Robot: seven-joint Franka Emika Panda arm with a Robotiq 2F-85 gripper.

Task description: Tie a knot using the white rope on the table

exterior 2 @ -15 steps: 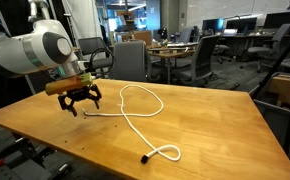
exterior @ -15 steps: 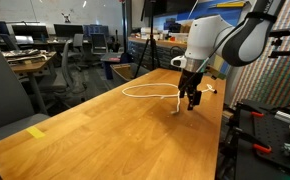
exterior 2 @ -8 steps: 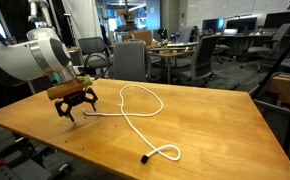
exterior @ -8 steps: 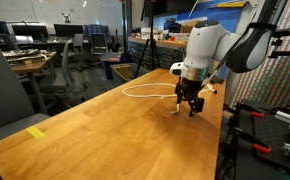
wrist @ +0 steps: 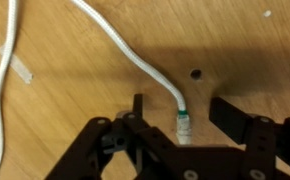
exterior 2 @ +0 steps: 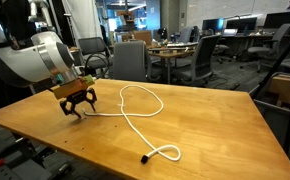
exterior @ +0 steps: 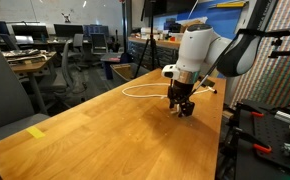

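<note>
In an exterior view the arm bends down from the far side, its wrist vertical, and the gripper [exterior: 183, 106] points straight down just above the table [exterior: 105, 140], beside the white rope [exterior: 145, 91]. In an exterior view the gripper [exterior 2: 75, 108] hangs low over one rope end, and the white rope [exterior 2: 135, 120] runs on through a loop towards the table [exterior 2: 215, 130] edge. In the wrist view the gripper [wrist: 183, 108] is spread wide, the tipped rope end [wrist: 182, 122] lying on the wood between its fingers [wrist: 230, 112], touching neither.

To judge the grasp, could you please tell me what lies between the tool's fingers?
In the wrist view, the tipped end of the white rope lies between the fingers of the open tool, on the table.
</note>
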